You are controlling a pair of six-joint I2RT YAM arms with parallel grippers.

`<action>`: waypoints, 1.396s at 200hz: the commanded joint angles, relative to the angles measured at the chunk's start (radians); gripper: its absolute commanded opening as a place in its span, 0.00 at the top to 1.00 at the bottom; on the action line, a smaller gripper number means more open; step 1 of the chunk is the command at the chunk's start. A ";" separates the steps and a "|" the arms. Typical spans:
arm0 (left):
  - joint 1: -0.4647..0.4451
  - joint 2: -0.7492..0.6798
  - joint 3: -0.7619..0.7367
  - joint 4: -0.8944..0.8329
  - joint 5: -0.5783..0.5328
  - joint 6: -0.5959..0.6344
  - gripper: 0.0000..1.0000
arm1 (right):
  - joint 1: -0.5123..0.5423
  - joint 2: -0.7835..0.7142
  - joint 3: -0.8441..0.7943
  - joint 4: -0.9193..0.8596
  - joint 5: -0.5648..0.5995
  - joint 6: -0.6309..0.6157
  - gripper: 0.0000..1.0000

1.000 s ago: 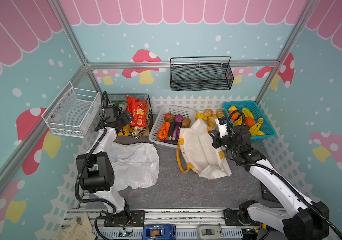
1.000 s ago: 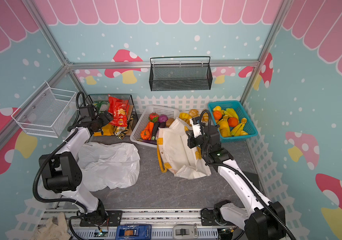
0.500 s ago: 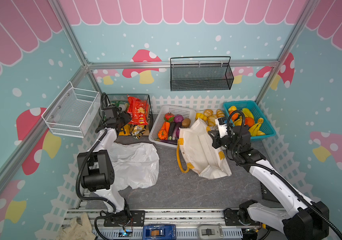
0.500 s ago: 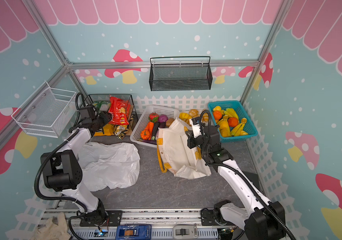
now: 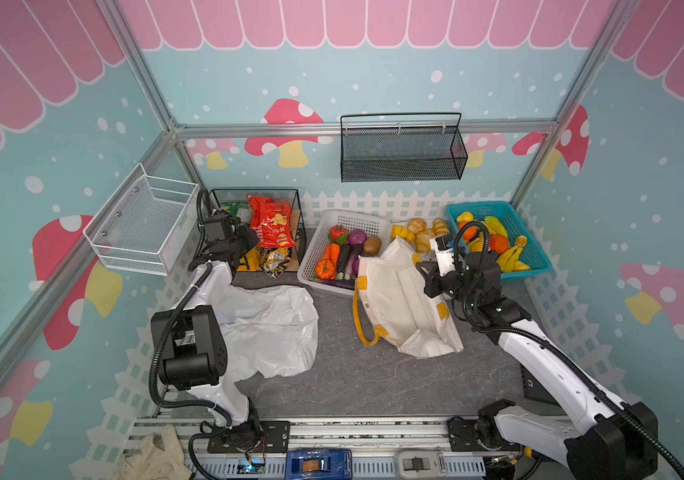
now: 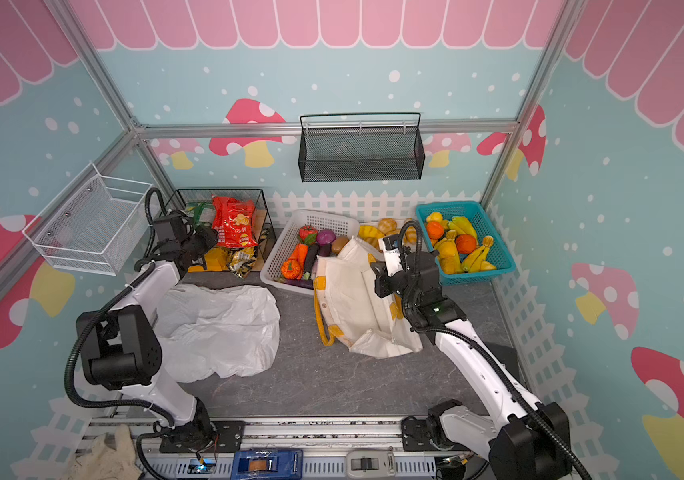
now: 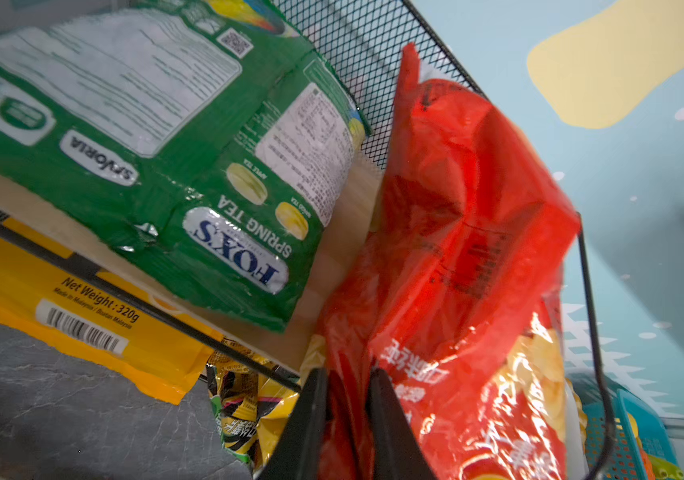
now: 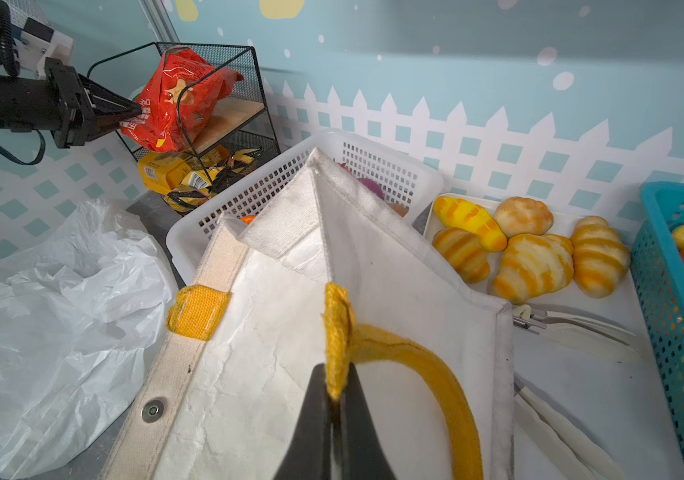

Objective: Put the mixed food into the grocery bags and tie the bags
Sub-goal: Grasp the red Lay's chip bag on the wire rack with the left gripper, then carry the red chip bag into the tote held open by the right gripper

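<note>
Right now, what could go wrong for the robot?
The left gripper pinches only a fold of the red crisp packet, so it might slip out. The rim of the black wire rack could snag it. The right gripper holds the canvas tote by one yellow handle; its mouth may sag.

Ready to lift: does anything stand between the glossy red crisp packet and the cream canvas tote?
The black wire rack's rim crosses the red crisp packet; the white slotted basket lies between it and the canvas tote.

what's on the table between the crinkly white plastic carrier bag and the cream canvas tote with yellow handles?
Nothing. Between the white plastic carrier bag and the cream canvas tote there is only bare dark grey tabletop; both top views show that strip.
</note>
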 commanded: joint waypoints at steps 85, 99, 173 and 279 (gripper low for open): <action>-0.088 -0.423 -0.037 -0.007 0.042 -0.034 1.00 | -0.006 -0.039 -0.052 0.078 0.112 0.052 1.00; -0.181 -0.514 -0.049 -0.073 -0.027 0.015 1.00 | -0.013 -0.039 -0.054 0.076 0.115 0.057 1.00; -0.913 -0.593 -0.137 -0.360 -0.309 0.083 1.00 | -0.105 -0.036 -0.053 0.085 -0.009 0.116 1.00; -1.080 -0.094 0.171 -0.455 -0.442 0.090 1.00 | -0.113 -0.063 -0.136 0.179 -0.156 0.226 1.00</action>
